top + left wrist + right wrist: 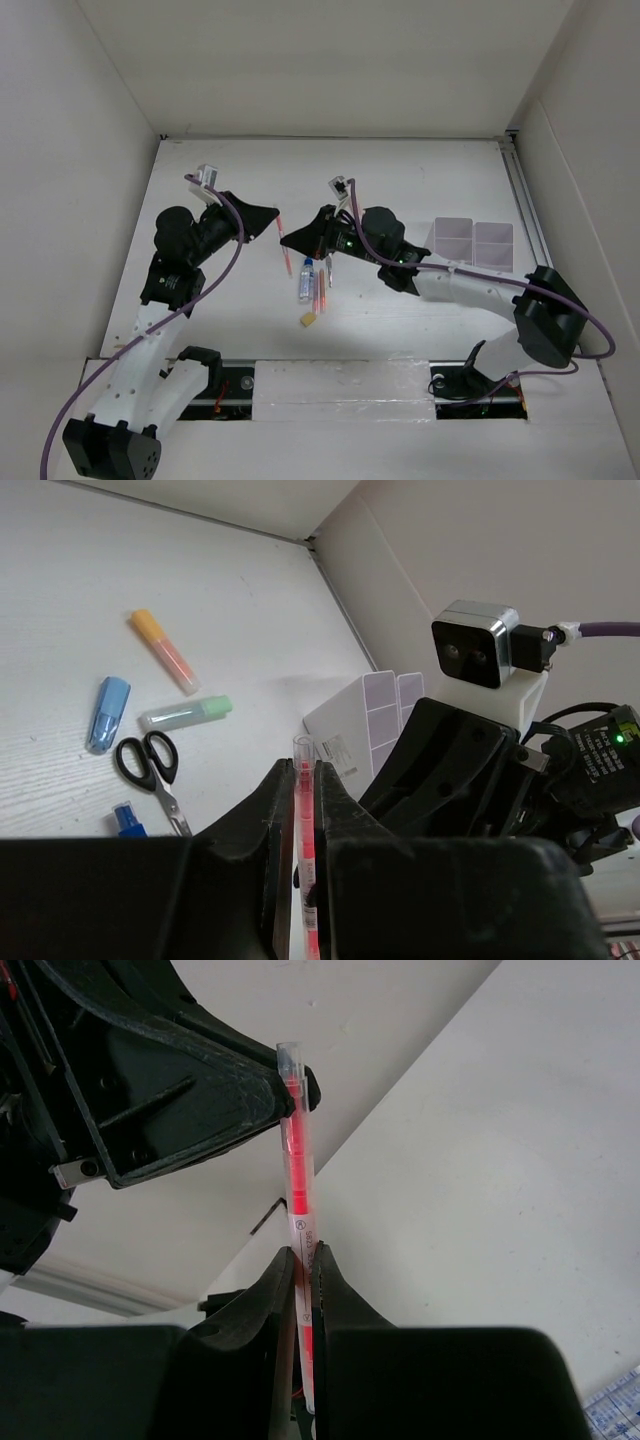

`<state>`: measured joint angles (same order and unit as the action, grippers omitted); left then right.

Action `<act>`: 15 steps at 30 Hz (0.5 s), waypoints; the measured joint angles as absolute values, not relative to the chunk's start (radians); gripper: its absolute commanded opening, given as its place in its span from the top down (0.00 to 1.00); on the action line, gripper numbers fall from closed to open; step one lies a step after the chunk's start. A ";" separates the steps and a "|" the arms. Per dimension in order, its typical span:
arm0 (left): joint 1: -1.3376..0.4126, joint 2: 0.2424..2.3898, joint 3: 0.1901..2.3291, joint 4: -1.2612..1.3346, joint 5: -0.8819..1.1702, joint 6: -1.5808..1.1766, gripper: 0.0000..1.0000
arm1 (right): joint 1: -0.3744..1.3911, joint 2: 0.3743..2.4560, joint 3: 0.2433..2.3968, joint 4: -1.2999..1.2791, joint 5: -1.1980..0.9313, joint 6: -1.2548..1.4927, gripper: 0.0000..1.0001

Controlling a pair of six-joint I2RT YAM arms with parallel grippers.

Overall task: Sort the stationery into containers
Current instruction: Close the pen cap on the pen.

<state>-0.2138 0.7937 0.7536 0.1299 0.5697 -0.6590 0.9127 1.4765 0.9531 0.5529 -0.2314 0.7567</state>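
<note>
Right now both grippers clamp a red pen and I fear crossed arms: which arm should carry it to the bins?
Right. The bins stand beside the right arm, and the right gripper is shut on the red pen. The left gripper, also shut on it, would likely reach across.

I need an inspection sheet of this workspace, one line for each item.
surface: white table
job's things: red pen gripped; orange marker, green marker, blue marker, scissors, glue bottle, spare pens, eraser on table; bins at right
clutter: nothing seen
grippers: left gripper and right gripper both shut on the red pen
cables: purple cables along both arms
surroundings: white walls on three sides
</note>
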 measured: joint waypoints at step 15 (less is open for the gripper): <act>-0.207 0.799 0.739 0.138 0.568 -0.635 1.00 | 0.895 1.521 0.979 0.556 -0.282 0.768 1.00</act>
<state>-0.2070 0.7994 0.7391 0.1379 0.5678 -0.6353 0.8951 1.5211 0.9794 0.5564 -0.2825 0.7677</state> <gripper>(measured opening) 0.036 0.110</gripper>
